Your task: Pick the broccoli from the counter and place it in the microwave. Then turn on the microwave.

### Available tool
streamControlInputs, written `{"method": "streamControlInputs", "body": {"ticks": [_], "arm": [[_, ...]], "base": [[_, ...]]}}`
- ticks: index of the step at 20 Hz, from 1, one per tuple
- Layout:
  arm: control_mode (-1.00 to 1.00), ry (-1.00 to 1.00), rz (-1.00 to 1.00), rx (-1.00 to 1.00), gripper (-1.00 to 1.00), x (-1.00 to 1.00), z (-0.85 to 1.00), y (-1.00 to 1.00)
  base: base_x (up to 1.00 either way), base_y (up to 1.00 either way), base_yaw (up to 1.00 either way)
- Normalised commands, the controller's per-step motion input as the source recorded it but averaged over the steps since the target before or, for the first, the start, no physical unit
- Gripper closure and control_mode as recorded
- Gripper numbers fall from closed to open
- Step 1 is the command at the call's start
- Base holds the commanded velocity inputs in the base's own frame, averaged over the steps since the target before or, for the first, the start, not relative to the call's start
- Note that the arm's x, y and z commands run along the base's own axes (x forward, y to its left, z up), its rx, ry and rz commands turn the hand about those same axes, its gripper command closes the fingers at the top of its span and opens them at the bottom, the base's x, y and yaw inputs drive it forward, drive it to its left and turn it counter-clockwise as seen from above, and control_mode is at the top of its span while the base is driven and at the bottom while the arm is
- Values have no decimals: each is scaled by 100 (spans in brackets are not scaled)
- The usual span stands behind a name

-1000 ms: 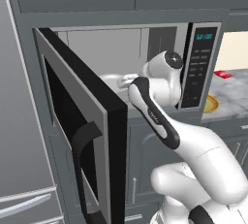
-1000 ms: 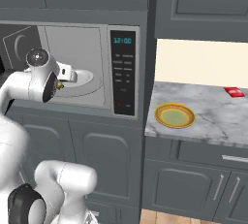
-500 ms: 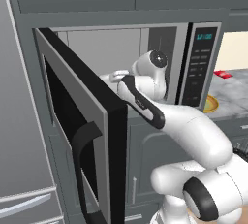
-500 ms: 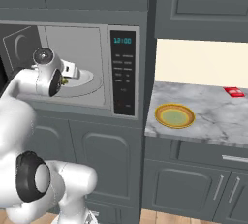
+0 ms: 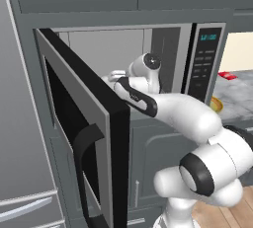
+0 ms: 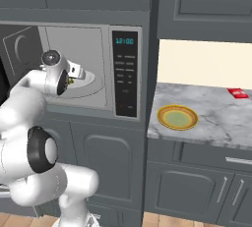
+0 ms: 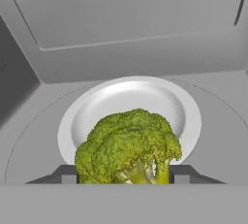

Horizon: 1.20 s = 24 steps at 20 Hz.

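I hold the broccoli (image 7: 128, 146) clenched in the gripper (image 7: 125, 174) just above the near rim of the white plate (image 7: 191, 116) inside the microwave (image 6: 93, 69), so that it can drop onto the plate when I release.

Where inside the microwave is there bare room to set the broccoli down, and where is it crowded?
The white plate on the microwave floor is bare in its dished centre, just beyond the broccoli that the gripper holds. Bare grey floor rings the plate out to the side and back walls. It is crowded only at the plate's near rim, where the broccoli hangs.
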Motion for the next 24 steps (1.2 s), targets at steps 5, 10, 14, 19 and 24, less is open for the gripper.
{"method": "streamControlInputs", "body": {"ticks": [5,10,14,19,24], "arm": [[-100,0,-4,1,100,35,-20,2],[-100,0,-3,0,100,35,-21,3],[-100,0,-2,0,100,40,-13,5],[-100,2,-3,0,100,32,-14,14],[-100,1,-2,0,-100,14,-4,7]], "base": [[0,0,0],[0,0,0],[0,0,0],[0,0,0],[0,0,0]]}}
